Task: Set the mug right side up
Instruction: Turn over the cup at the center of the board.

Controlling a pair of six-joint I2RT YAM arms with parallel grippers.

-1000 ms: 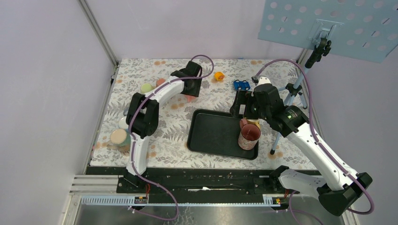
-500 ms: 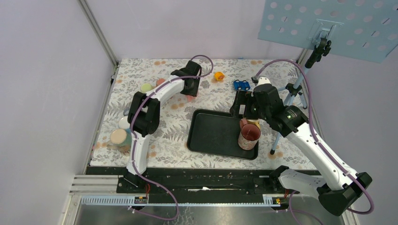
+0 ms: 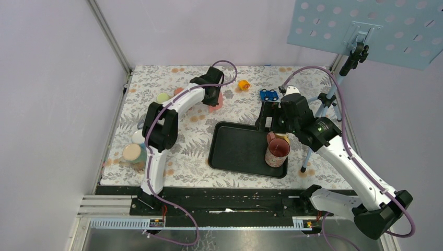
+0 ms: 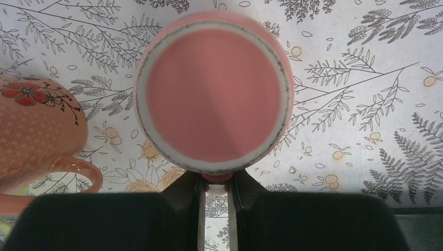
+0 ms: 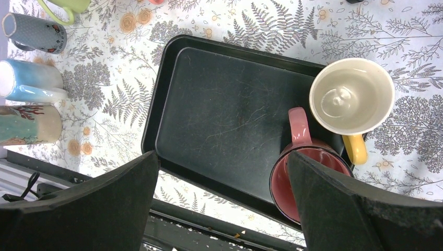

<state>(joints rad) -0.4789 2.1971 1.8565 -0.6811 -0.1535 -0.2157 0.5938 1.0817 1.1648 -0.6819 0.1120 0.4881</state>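
The pink mug (image 4: 214, 94) is upside down on the flowered counter (image 4: 365, 78), its flat base facing up at my wrist camera and its long axis straight up and down. My left claw (image 4: 214, 191) is pressed almost together, pinching a pink part of it at 6 o'clock. A patterned orange mug (image 4: 36, 136) sits at 9 o'clock. My right claw (image 5: 222, 157) hangs spread wide over the black tray (image 5: 219, 104), which holds a red mug (image 5: 308, 183) and a cream mug (image 5: 351, 95), both mouth-up, at its 3 o'clock end.
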